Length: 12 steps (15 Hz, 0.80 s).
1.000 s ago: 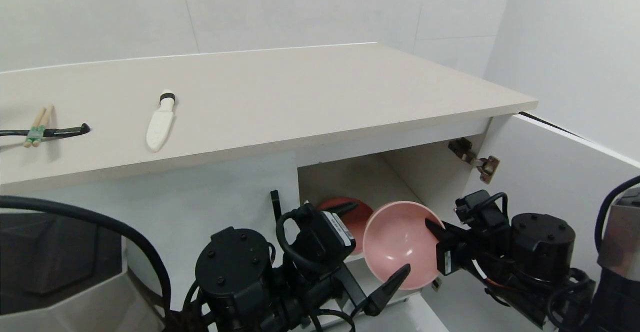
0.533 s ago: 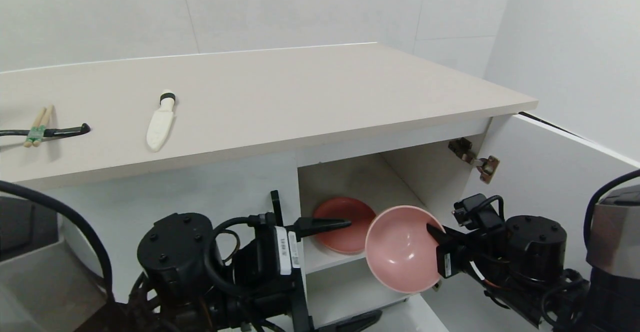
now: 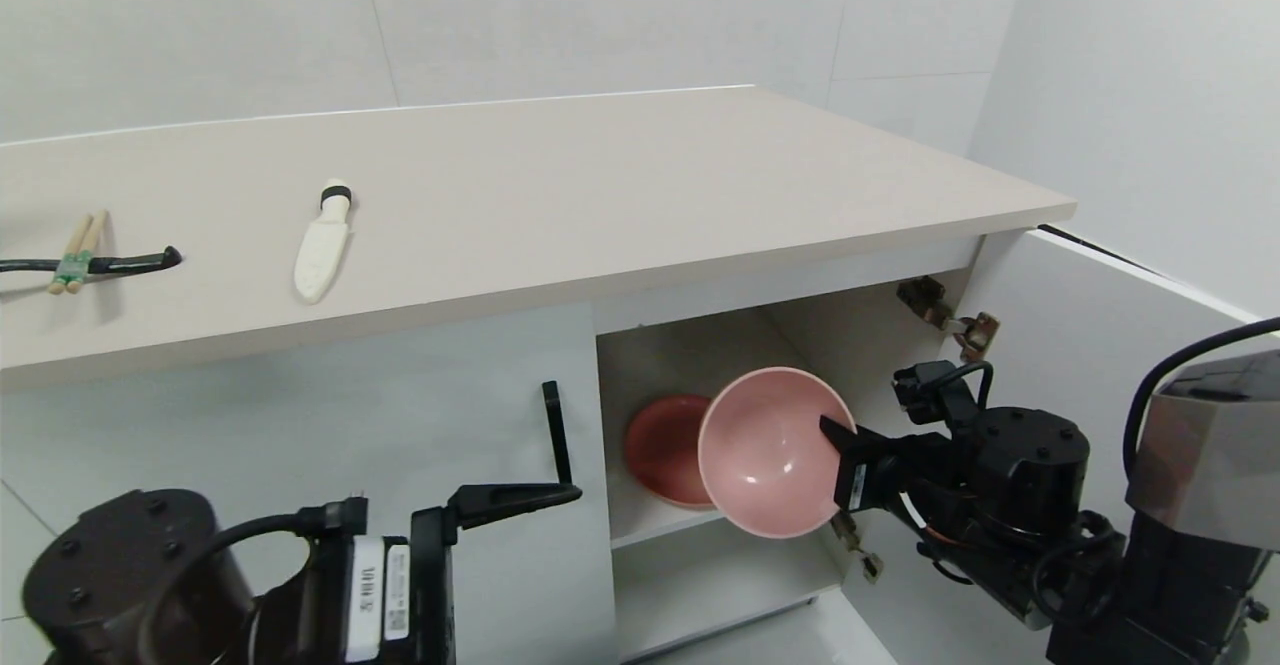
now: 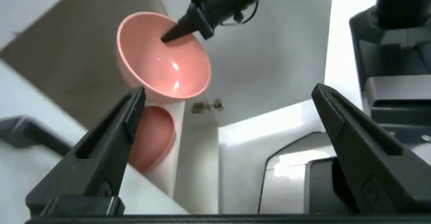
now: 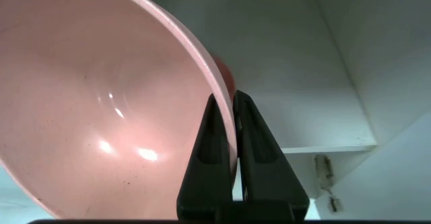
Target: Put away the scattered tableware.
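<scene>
The left gripper (image 4: 229, 95) has two long, flat black fingers (image 4: 101, 157) tapering to blunt tips. Its wrist (image 3: 135, 575) is a round matt-black housing with small screws sunk in its face, a white label (image 3: 368, 587) with black print beside it, and a thin black cable (image 3: 260, 530) arching over the top. The right gripper (image 3: 832, 433) is black too, with narrow wedge fingers (image 5: 209, 163), a small white sticker (image 3: 858, 483) on its side, a round screw-dotted joint (image 3: 1035, 453) and looping wires; behind it sits a silver-grey angular link (image 3: 1200, 435) under a thick black hose (image 3: 1230, 337)
</scene>
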### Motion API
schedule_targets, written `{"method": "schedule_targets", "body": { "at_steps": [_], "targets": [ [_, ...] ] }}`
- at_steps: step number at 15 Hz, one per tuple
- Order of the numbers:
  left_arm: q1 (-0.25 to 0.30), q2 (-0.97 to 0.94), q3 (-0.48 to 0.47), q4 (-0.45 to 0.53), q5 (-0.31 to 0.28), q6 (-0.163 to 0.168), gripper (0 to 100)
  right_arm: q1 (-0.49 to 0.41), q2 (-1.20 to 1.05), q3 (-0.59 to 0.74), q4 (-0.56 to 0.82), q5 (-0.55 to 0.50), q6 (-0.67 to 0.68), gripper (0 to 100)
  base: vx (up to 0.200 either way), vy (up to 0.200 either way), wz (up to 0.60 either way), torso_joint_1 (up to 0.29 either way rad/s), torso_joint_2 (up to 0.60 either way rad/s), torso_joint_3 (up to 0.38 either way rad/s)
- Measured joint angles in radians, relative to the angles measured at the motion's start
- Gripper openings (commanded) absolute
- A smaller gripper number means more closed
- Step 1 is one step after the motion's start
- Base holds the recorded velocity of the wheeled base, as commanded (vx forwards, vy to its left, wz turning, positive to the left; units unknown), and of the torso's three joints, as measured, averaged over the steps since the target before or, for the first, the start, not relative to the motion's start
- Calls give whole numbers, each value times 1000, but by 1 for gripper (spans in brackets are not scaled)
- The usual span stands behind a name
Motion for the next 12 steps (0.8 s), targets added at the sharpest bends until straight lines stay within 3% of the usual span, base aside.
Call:
{"method": "schedule_targets", "body": {
  "at_steps": [2,7,10,12],
  "targets": [
    [6,-64,20,0,-2,-19,100,4,14,-6,0,0,7,0,0,0,0,0,0,0],
    [35,-153,24,13,5,-8,100,-14,50,-23,0,-19,-92,0,0,0,0,0,0,0],
    [40,-253,25,201,4,-11,100,-6,59,-10,0,-22,-87,0,0,0,0,0,0,0],
    [27,-380,25,420,5,-27,100,20,61,-18,0,-22,-14,0,0,0,0,0,0,0]
  ]
}}
